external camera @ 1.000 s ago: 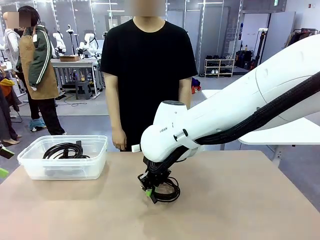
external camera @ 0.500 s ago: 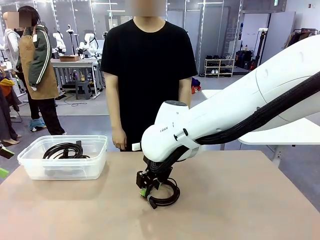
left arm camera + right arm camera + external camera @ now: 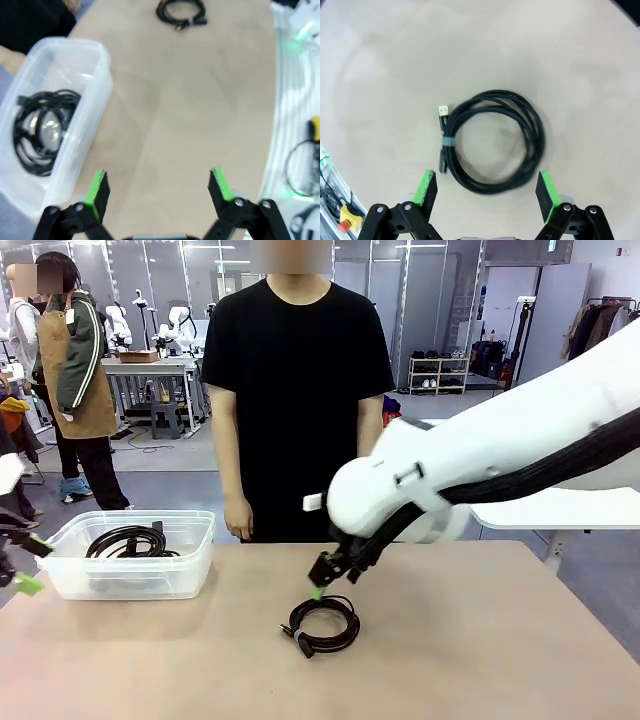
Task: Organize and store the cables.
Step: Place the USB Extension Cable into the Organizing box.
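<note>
My right gripper (image 3: pixel 485 192) hovers over the black coiled cable (image 3: pixel 322 625) mid worktop (image 3: pixel 480 640), fingers spread; left gripper (image 3: pixel 159 187) spread too, beside the clear plastic bin (image 3: pixel 130 575) holding another black coil (image 3: pixel 128 541), far left

A: Black coiled cable (image 3: pixel 492 142) on the plain beige table (image 3: pixel 480 640), one small white plug tip (image 3: pixel 442 109) showing.

B: Clear plastic bin (image 3: pixel 130 555) holds more black cable loops (image 3: pixel 128 541). Bright green pads (image 3: pixel 426 186) on black fingers.
</note>
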`<state>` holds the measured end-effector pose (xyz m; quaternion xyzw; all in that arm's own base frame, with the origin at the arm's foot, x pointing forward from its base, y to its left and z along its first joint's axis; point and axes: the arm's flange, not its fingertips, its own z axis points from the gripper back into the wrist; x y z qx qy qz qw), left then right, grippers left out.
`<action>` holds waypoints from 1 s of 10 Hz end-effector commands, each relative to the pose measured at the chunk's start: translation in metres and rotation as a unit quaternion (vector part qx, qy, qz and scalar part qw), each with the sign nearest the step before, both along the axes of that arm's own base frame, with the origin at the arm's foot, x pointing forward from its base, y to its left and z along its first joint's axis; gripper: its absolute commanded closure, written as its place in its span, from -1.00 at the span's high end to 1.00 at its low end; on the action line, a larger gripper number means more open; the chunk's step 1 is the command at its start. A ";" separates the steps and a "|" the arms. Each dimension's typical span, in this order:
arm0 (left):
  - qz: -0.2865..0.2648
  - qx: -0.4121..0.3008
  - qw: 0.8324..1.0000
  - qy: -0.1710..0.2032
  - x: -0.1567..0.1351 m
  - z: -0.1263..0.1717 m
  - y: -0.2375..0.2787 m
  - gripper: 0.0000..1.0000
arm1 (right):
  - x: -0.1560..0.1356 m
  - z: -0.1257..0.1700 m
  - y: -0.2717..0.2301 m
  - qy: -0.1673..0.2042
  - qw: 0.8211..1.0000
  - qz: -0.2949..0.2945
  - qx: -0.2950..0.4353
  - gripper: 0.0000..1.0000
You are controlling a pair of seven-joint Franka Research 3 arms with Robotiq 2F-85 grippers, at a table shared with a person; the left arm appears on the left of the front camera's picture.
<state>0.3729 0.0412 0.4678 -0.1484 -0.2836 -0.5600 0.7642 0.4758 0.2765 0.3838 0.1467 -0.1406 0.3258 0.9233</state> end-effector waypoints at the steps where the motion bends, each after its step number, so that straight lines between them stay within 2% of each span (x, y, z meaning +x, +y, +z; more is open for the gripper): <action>1: 0.016 0.015 0.999 0.031 0.002 0.016 -0.044 1.00 | -0.030 0.016 -0.071 -0.031 0.998 0.024 0.038 1.00; 3: 0.040 0.025 0.997 0.063 0.003 0.025 -0.096 1.00 | -0.048 0.030 -0.137 -0.074 0.994 0.058 0.061 1.00; 6: 0.068 0.065 0.992 0.089 0.003 0.025 -0.181 1.00 | -0.077 0.039 -0.234 -0.141 0.980 0.103 0.091 1.00; 8: 0.122 0.057 0.985 0.106 0.009 0.015 -0.247 1.00 | -0.097 0.036 -0.302 -0.165 0.973 0.098 0.125 1.00; 10: 0.178 0.063 0.977 0.097 0.017 0.006 -0.301 1.00 | -0.118 0.030 -0.353 -0.185 0.970 0.084 0.135 1.00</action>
